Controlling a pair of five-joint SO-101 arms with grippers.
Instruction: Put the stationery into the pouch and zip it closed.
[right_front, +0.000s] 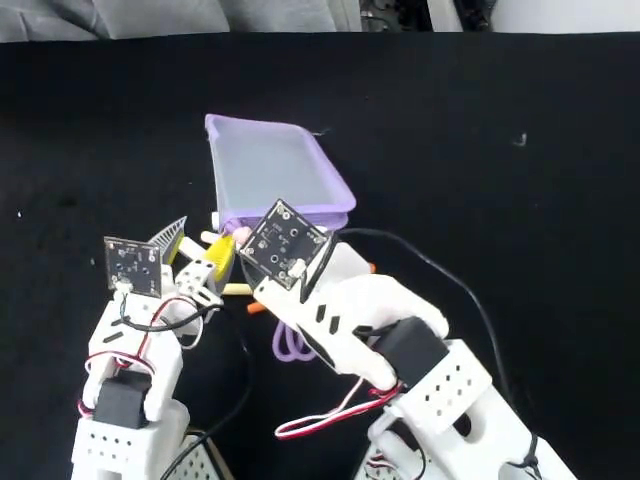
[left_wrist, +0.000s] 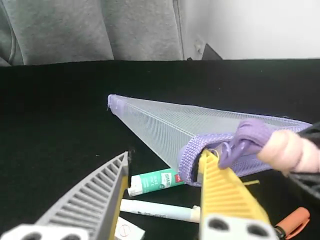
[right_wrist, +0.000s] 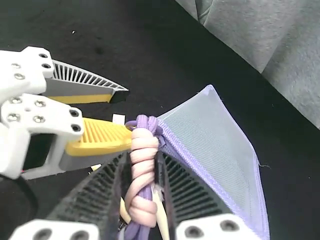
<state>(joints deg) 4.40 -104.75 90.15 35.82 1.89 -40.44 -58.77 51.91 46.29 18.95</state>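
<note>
The right gripper (right_wrist: 144, 154) is clamping the pink-and-purple cord (right_wrist: 141, 200) of the pouch (right_front: 270, 165). The left gripper (left_wrist: 165, 156) is part open and empty, its yellow finger (left_wrist: 220, 200) against the pouch's mouth. With the glue stick (left_wrist: 152, 181) and pen (left_wrist: 157, 210) lying outside on the table (left_wrist: 60, 125), tugging now risks zipping it shut empty.
</note>
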